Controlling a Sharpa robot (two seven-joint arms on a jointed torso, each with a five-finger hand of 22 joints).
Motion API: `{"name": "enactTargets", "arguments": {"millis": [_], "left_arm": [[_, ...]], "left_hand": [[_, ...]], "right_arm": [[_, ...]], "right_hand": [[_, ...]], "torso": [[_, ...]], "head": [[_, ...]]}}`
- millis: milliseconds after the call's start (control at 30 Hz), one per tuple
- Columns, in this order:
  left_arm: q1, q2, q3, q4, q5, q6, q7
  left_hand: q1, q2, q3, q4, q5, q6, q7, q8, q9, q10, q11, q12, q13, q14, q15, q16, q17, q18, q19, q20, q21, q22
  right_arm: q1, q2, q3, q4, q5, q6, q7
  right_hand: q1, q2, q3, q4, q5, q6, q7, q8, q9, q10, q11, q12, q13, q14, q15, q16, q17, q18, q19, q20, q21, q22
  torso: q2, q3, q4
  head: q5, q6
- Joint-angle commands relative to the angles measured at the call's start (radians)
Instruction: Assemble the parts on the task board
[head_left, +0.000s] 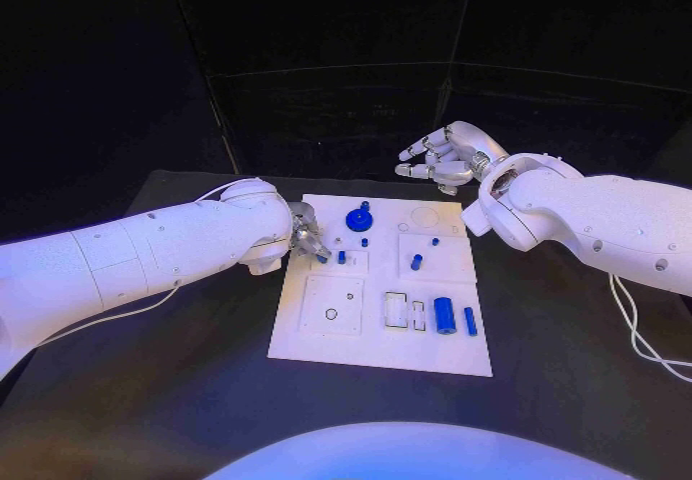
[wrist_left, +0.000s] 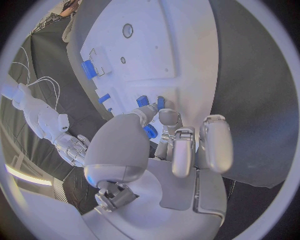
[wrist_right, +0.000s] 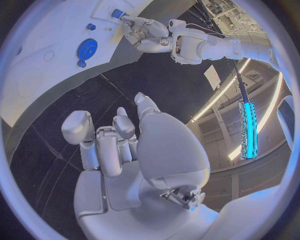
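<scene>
left hand (head_left: 306, 240) seemingly pinches a blue part (head_left: 322, 257) — right hand (head_left: 444, 155) raised, fingers apart, empty.

The silver many-fingered left hand (head_left: 306, 238) is partly covered by its own white arm in the head view, but its fingertips can be seen closed on the small blue cylindrical part (head_left: 322, 257) on the flat white task board (head_left: 325, 345).
</scene>
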Motion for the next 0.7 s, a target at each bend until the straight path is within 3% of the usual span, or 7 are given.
{"name": "enactTargets", "arguments": {"millis": [33,700], "left_arm": [[-0.003,0.006,-0.003,-0.002,-0.001,0.039,-0.011],[-0.002,0.029,-0.002,-0.033,-0.027,0.040,-0.027]], "left_hand": [[-0.018,-0.002,0.070,-0.067,-0.003,0.022,-0.023,0.010,0.002,0.020,-0.010,0.009,0.004,0.103,-0.009,0.003,0.263,-0.011,0.023,-0.007,0.008,0.019],[-0.082,-0.017,-0.014,-0.029,-0.006,0.043,-0.037,0.028,0.007,0.042,-0.021,0.032,0.029,0.103,-0.018,0.003,0.263,-0.018,0.035,-0.015,0.034,0.050]], "right_arm": [[0.002,0.001,0.001,0.001,0.001,0.005,0.003],[0.002,0.002,0.001,0.001,0.001,0.009,0.002]], "right_hand": [[0.009,0.003,-0.002,-0.003,0.004,-0.001,-0.007,0.007,0.000,-0.004,-0.003,0.001,-0.001,0.069,-0.007,-0.006,0.107,0.005,-0.003,-0.002,-0.006,-0.001],[0.009,0.003,-0.002,-0.003,0.004,-0.001,-0.007,0.007,0.000,-0.004,-0.003,0.001,-0.001,0.069,-0.007,-0.006,0.107,0.005,-0.003,-0.002,-0.006,-0.001]], "torso": [[0.001,-0.0001,-0.0011],[0.000,-0.0004,0.0001]], "head": [[-0.001,-0.001],[-0.005,-0.006]]}}
